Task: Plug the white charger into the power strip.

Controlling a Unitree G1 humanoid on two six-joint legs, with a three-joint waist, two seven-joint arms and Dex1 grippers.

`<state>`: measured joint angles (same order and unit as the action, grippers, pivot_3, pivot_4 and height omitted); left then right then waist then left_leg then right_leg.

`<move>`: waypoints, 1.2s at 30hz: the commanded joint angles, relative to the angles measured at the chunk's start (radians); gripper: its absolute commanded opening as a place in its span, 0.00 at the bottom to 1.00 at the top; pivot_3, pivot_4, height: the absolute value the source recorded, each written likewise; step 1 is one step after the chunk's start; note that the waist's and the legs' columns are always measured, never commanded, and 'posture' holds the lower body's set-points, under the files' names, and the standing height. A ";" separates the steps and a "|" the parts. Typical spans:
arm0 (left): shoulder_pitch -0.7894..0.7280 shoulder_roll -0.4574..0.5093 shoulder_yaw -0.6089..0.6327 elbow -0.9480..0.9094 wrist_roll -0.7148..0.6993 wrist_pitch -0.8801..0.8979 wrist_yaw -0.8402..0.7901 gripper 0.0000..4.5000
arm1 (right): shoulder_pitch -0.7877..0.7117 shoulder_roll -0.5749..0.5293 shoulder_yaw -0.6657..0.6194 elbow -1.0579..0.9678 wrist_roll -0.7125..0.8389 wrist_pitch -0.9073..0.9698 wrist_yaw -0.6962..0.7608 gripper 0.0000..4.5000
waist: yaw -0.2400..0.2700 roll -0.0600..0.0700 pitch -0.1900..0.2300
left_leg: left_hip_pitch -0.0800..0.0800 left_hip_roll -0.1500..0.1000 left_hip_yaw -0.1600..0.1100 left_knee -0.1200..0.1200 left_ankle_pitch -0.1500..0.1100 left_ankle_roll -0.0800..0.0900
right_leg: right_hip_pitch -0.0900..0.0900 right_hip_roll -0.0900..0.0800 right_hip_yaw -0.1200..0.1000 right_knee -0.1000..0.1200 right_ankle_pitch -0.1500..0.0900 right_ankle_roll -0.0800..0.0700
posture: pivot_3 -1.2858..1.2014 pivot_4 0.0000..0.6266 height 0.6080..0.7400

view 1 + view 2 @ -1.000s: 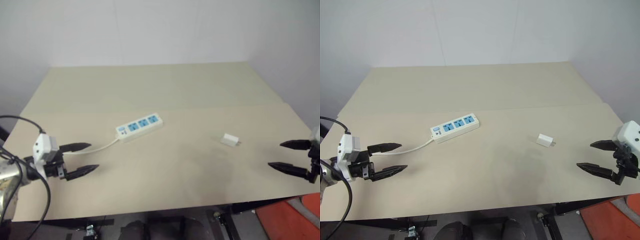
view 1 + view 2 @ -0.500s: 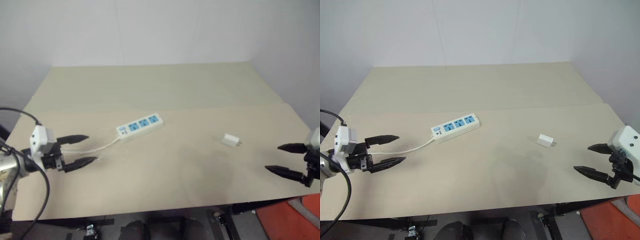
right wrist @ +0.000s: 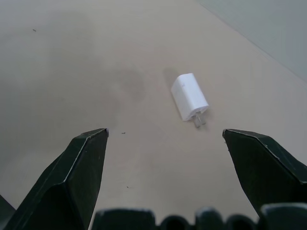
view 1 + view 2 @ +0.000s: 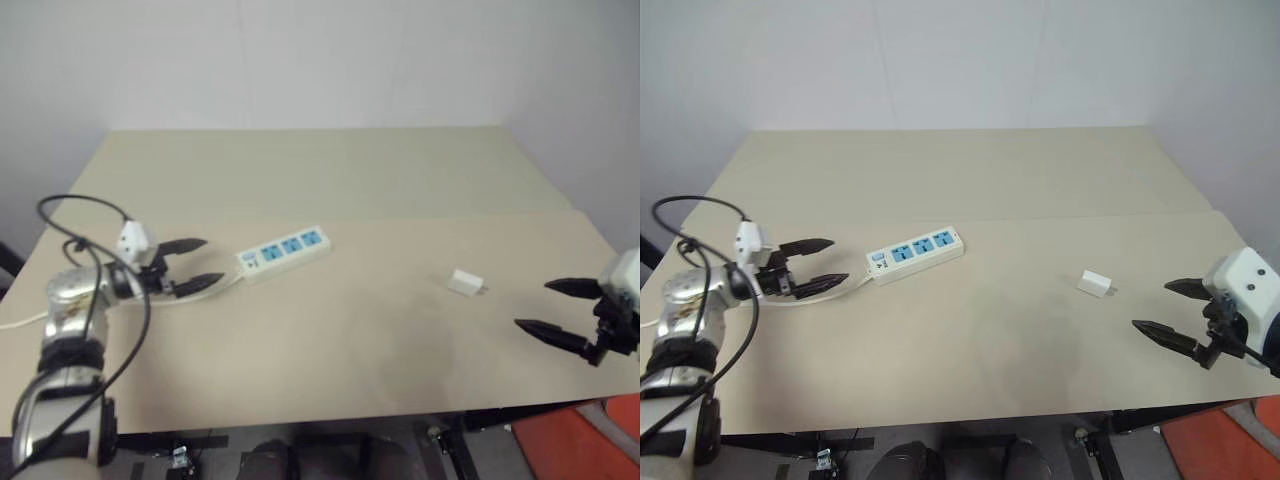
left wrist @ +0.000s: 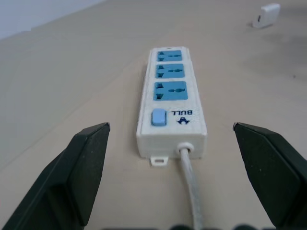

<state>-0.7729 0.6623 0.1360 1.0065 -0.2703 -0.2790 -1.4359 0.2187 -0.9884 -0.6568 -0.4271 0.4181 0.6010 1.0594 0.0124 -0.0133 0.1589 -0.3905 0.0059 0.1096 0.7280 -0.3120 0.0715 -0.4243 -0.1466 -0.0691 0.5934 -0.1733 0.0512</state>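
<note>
White cube-shaped charger (image 4: 1095,284) lies unplugged, apart from my long white three-socket power strip (image 4: 915,251); both my grippers, left (image 4: 824,264) and right (image 4: 1160,307), gape empty—everything remains.

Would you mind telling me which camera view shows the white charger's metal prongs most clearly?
The right wrist view: the white charger lies on the table between the open fingers, its prongs pointing toward the camera. Both eye views show it as a small white block, prongs barely visible. The left wrist view catches it far off beyond the power strip.
</note>
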 commanded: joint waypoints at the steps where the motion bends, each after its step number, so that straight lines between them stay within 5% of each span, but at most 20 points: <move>1: -0.081 -0.015 -0.031 0.129 0.066 -0.075 -0.020 1.00 | 0.031 0.027 -0.048 -0.065 0.015 0.012 -0.027 1.00 | 0.000 0.000 0.000 | -0.001 0.000 0.000 0.000 0.000 0.001 | 0.000 0.000 0.000 0.000 0.000 0.001 | 0.52 0.24 1.00; 22: -0.155 -0.127 -0.069 0.302 0.251 -0.129 0.217 1.00 | 0.110 0.061 -0.111 -0.139 0.040 0.037 -0.074 1.00 | 0.004 -0.005 0.002 | -0.001 0.002 -0.001 0.002 -0.003 0.005 | 0.001 -0.001 0.001 0.000 0.002 0.003 | 0.52 0.24 1.00; 27: -0.155 -0.133 -0.041 0.299 0.227 -0.115 0.177 0.73 | 0.096 0.054 -0.096 -0.129 0.036 0.035 -0.083 1.00 | 0.005 -0.005 0.002 | 0.000 0.002 -0.001 0.002 -0.003 0.005 | 0.001 -0.001 0.001 0.000 0.002 0.003 | 0.52 0.24 1.00; 36: -0.126 -0.120 -0.037 0.256 0.214 -0.129 0.099 0.72 | 0.097 0.063 -0.070 -0.133 0.030 0.028 -0.099 1.00 | 0.004 -0.005 0.002 | -0.001 0.002 -0.001 0.002 -0.003 0.005 | 0.001 -0.001 0.001 0.000 0.002 0.003 | 0.52 0.24 1.00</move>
<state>-0.9070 0.5384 0.0856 1.2984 -0.0368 -0.3983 -1.2917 0.3218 -0.9200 -0.7162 -0.5484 0.4516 0.6401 0.9746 0.0166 -0.0182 0.1607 -0.3913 0.0079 0.1085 0.7303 -0.3148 0.0764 -0.4238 -0.1479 -0.0678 0.5930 -0.1716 0.0540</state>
